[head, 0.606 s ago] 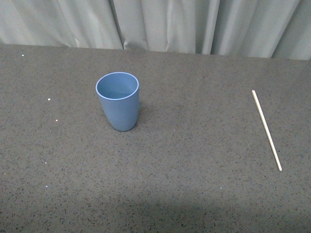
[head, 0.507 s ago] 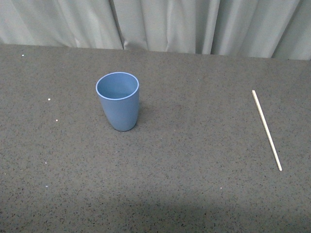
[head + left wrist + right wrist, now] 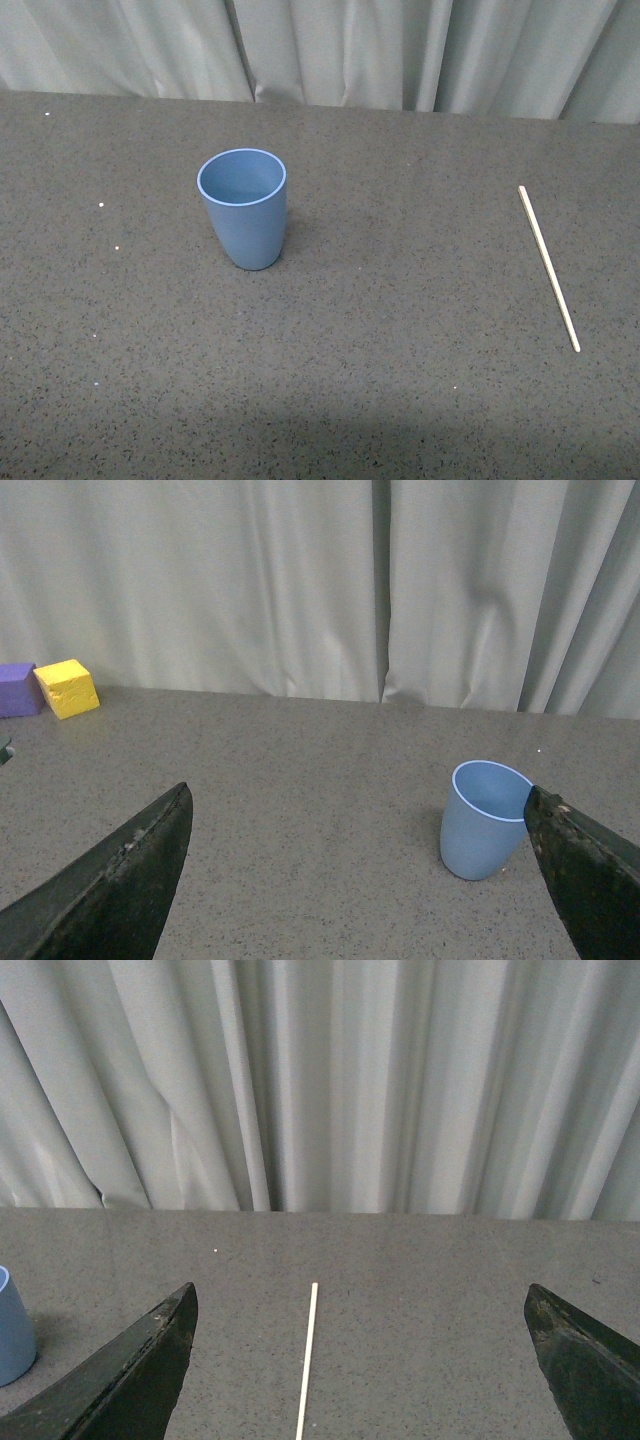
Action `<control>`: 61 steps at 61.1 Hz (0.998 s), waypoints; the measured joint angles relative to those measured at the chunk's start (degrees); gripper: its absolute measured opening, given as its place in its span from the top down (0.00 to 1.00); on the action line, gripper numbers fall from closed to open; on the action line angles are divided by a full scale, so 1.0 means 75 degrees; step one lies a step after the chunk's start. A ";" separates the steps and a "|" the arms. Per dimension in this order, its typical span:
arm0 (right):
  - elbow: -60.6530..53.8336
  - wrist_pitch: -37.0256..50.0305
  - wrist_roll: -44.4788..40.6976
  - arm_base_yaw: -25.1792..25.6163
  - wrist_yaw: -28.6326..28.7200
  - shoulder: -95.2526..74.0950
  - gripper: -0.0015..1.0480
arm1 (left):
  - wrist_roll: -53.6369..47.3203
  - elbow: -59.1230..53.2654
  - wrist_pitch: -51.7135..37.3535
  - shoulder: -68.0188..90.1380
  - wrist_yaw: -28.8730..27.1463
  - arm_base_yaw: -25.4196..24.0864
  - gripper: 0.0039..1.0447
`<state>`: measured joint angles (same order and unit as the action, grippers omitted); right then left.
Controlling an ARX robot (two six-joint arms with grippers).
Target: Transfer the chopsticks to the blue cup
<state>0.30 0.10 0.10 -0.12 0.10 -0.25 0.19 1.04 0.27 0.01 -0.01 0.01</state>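
The blue cup (image 3: 243, 207) stands upright and empty on the dark table, left of centre in the front view. It also shows in the left wrist view (image 3: 483, 818) and at the edge of the right wrist view (image 3: 12, 1328). The chopstick (image 3: 548, 266) lies flat at the table's right side; it also shows in the right wrist view (image 3: 307, 1358). Neither arm shows in the front view. My left gripper (image 3: 360, 825) is open and empty, the cup just inside one fingertip (image 3: 585, 865). My right gripper (image 3: 360, 1315) is open and empty, the chopstick between its jaws, further out.
The dark speckled table (image 3: 400, 330) ends at a pale curtain (image 3: 330, 50) along the back. A yellow block (image 3: 67, 688) and a purple block (image 3: 17, 689) sit near the curtain in the left wrist view.
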 joint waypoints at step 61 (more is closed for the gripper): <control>0.3346 0.1553 -0.0227 0.0871 0.1655 -0.9608 0.09 | 0.0000 0.0000 0.0000 0.0000 0.0003 0.0000 0.06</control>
<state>25.39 11.75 -1.61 6.42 12.51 -72.31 0.19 1.04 0.27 0.01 0.01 0.01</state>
